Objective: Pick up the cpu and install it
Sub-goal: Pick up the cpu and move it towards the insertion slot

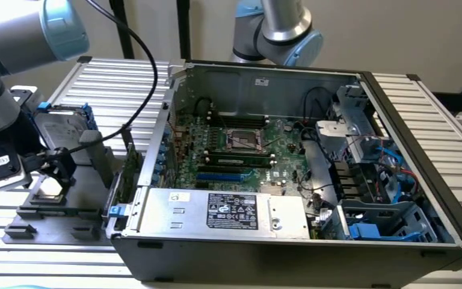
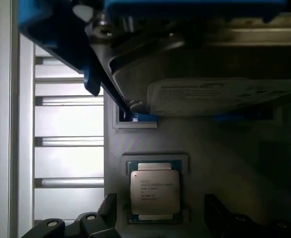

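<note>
Released pincer (image 1: pixel 49 178) held over the cpu (image 2: pixel 155 193), which is seated in a black holder (image 1: pixel 50 212) on the bench (image 1: pixel 115 81).

The cpu is seen as a small flat square chip. Its silver-grey metal lid is marked with faint lines of print, and a thin green board edge shows around it. It lies flat in a square recess of the holder. The pincer's dark fingers (image 2: pixel 108 210) are spread on either side of the chip, with a gap on each side and nothing gripped. In the exterior view, the holder is found at nine o'clock from the open computer case (image 1: pixel 295 256). A hard drive (image 1: pixel 58 129) in a blue-edged frame is propped at twelve o'clock from the cpu. The processor socket (image 1: pixel 245 139) on the motherboard lies well apart, at about two o'clock from the cpu.
</note>
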`<action>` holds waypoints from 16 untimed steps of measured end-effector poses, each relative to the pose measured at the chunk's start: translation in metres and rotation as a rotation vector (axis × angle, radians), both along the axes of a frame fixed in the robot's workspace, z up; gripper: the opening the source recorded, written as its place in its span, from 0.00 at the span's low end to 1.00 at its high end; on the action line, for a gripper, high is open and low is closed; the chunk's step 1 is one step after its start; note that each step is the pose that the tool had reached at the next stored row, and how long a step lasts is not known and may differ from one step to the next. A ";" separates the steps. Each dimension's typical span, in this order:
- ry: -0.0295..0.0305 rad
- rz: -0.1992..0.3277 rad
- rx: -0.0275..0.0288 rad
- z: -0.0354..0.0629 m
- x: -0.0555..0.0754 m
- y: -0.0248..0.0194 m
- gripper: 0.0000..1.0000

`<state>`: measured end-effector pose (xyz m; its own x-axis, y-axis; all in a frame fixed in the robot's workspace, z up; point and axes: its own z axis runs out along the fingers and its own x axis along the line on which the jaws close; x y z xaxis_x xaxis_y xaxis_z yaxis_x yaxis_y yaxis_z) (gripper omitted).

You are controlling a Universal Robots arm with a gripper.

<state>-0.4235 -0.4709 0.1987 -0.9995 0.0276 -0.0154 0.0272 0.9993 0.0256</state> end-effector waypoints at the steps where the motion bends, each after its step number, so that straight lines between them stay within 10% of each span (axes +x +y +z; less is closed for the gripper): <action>1: 0.0000 -0.001 0.0002 -0.0009 0.000 0.0000 0.79; 16: 0.0001 -0.006 0.0037 -0.0046 0.000 0.0005 0.79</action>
